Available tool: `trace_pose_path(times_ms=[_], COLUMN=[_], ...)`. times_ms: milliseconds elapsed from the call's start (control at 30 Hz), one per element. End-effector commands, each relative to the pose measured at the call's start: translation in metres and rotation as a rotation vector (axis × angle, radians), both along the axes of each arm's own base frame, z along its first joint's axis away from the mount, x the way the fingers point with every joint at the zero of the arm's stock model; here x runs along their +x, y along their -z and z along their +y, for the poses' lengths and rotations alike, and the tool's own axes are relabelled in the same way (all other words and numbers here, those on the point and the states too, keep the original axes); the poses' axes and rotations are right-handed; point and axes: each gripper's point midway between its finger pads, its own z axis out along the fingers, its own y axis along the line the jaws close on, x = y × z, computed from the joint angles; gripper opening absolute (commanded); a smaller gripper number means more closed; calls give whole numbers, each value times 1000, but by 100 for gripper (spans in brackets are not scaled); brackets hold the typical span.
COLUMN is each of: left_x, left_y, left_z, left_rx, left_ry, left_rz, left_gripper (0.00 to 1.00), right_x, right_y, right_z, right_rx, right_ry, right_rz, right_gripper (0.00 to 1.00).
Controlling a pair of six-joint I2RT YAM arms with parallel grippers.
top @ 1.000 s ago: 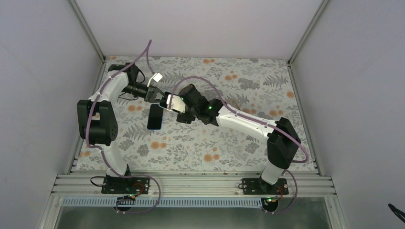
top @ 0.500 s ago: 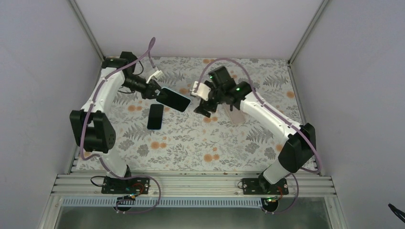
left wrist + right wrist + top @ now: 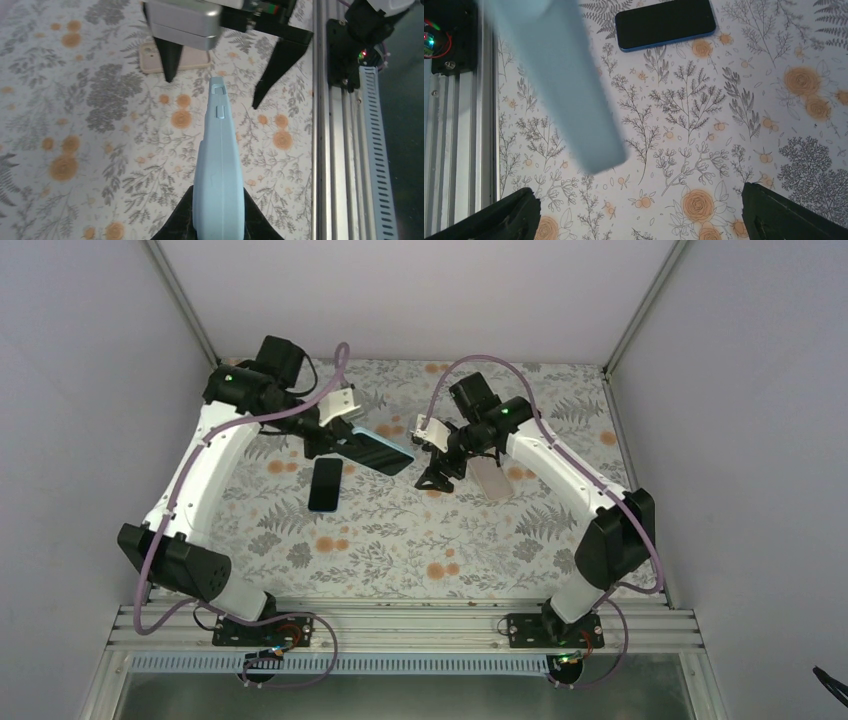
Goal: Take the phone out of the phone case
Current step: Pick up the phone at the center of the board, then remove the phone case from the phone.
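My left gripper (image 3: 338, 436) is shut on the near end of a phone in a light blue case (image 3: 376, 450) and holds it above the table, dark screen up. In the left wrist view the case (image 3: 219, 160) shows edge-on between my fingers (image 3: 218, 202). My right gripper (image 3: 438, 466) is wide open and empty, just beyond the case's free end; its fingers (image 3: 167, 60) stand on either side of that end. In the right wrist view the case (image 3: 559, 85) is blurred at upper left, above my open gripper (image 3: 639, 215).
A second dark phone with a blue edge (image 3: 324, 484) lies flat on the floral mat (image 3: 400, 550) under the left arm; it also shows in the right wrist view (image 3: 665, 22). A pinkish phone or case (image 3: 492, 478) lies beside the right gripper. An aluminium rail (image 3: 400, 625) runs along the near edge.
The two grippers, together at the cased phone a second ago, have parted. The left arm has carried the phone up. The right gripper swung back right and now faces it.
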Motion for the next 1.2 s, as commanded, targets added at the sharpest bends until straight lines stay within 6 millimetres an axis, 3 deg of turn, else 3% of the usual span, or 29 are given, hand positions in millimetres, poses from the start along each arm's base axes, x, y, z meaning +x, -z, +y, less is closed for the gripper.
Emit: trace_pose_path(times_ms=[0, 167, 233, 433, 833, 1167], left_x=[-16, -27, -30, -39, -70, -93], left_y=[-2, -8, -11, -10, -7, -5], left_z=[-11, -18, -21, -28, -42, -45], left_rx=[-1, -4, -12, -11, -21, -12], left_ry=[44, 68, 75, 99, 199, 259], left_rz=[-6, -22, -19, -12, -10, -27], left_gripper=[2, 2, 2, 2, 2, 2], right_x=[-1, 1, 5, 13, 28, 49], right_y=[-8, -7, 6, 14, 21, 15], right_z=[6, 5, 8, 11, 15, 3], right_rx=[24, 19, 3, -5, -19, -32], right_ry=[-14, -11, -10, -7, -53, -56], right_rz=[17, 7, 35, 38, 48, -38], right_gripper=[100, 100, 100, 100, 100, 100])
